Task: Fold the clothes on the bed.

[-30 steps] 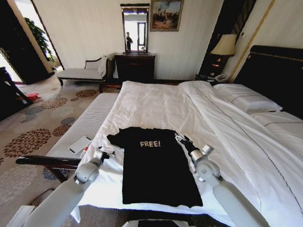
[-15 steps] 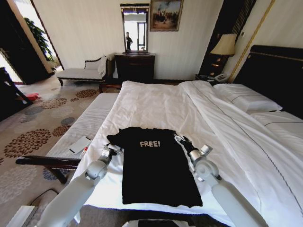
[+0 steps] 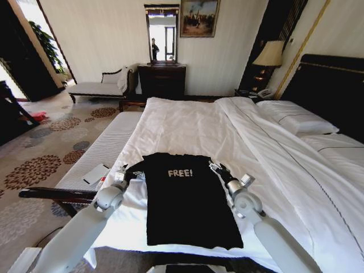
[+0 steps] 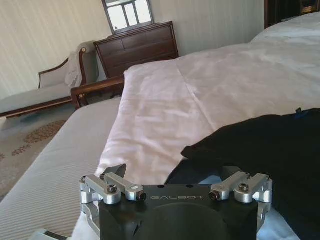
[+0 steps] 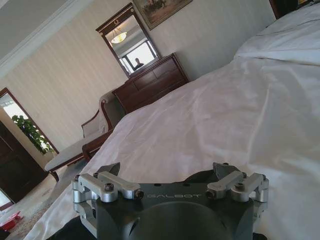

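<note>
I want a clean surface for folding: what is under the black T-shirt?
The black T-shirt lies flat on the bed's white duvet, which shows all round it. Anything between shirt and duvet is covered.

The T-shirt (image 3: 187, 199) left sleeve tip lies hidden behind the left end effector (image 3: 126, 173); the bed (image 3: 187, 122) runs off the head view's right edge.

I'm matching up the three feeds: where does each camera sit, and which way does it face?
Head view: high on the robot, looking down the bed at the T-shirt; both arms, left gripper, right gripper.
Left wrist view: behind the open jaws, toward the dresser.
Right wrist view: likewise, jaws open.
Shared: T-shirt, bed and dresser.
</note>
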`<state>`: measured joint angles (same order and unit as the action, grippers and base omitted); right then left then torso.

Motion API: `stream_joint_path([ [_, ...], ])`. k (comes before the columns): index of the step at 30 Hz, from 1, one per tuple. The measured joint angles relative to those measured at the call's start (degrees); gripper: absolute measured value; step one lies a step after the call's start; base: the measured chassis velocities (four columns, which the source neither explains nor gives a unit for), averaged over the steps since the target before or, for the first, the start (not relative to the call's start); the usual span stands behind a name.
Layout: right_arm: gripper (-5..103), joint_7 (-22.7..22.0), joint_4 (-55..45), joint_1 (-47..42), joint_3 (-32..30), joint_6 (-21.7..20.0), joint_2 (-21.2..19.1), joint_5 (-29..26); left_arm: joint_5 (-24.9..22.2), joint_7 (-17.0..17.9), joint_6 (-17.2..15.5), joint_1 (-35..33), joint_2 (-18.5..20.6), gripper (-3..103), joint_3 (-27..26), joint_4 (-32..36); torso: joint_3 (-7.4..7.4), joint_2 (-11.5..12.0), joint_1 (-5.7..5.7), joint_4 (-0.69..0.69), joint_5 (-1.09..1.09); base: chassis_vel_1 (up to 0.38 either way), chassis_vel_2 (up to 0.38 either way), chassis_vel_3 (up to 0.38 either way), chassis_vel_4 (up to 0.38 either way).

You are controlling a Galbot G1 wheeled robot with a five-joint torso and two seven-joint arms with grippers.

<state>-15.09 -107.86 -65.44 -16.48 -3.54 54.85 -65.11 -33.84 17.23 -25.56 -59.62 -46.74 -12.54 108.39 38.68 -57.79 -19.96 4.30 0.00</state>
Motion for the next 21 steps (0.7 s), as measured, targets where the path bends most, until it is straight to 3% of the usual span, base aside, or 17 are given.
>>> stream_joint_path([
  [5,100,-0.13,-0.69,-1.14,-1.08,-0.04,0.07,0.23,-2.38,1.25,-2.32,-0.76,2.61,100,-1.01,3.91,0.0,0.0,0.0,0.02,0.0,0.0,0.0,0.0,0.0],
  [13,100,-0.4,-1.88,-2.47,-2.91,-0.07,-0.18,0.24,-3.96,1.85,-3.1,-0.66,1.37,100,-2.04,4.47,0.0,0.0,0.0,0.0,-0.01,0.0,0.0,0.0,0.0],
  [21,100,-0.43,-2.32,-3.66,-4.32,-0.08,-0.55,0.1,-15.82,5.37,-5.24,-0.12,-3.01,100,-4.3,5.23,0.0,0.0,0.0,0.01,0.01,0.0,0.0,0.0,0.0],
])
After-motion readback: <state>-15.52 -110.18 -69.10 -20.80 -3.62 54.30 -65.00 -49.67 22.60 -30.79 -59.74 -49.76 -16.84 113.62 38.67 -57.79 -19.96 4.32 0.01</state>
